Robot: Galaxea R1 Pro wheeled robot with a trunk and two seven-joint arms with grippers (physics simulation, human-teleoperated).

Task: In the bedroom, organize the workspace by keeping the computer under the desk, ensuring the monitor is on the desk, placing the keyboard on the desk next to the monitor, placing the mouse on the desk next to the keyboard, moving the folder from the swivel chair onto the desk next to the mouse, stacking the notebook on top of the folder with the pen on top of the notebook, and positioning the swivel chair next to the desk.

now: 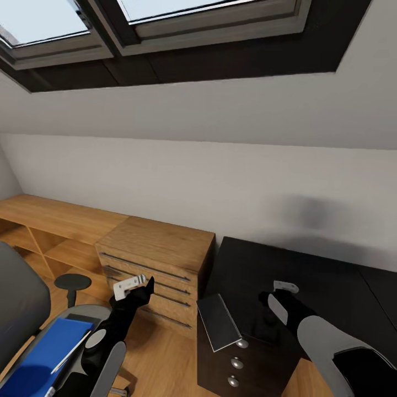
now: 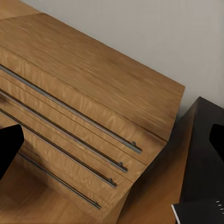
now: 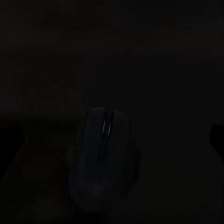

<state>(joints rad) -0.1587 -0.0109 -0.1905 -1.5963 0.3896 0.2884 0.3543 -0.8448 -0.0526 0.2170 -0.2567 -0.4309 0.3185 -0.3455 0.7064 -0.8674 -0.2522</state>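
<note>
1. My right gripper (image 3: pixel 112 140) hovers spread wide over the mouse (image 3: pixel 105 154) on the desk (image 1: pixel 331 275), gripping nothing.
2. Left gripper (image 1: pixel 132 288): wide apart, empty.
3. Folder (image 1: pixel 47 353) remains on the swivel chair (image 1: pixel 16 314) at near left; stacking is undone.

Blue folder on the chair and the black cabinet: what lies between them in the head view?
In the head view, the left arm and left gripper cross that stretch, over bare oak floor, between the folder and the cabinet.

head view high, wrist views close, only the left sharing drawer chest (image 1: pixel 160 264)
</note>
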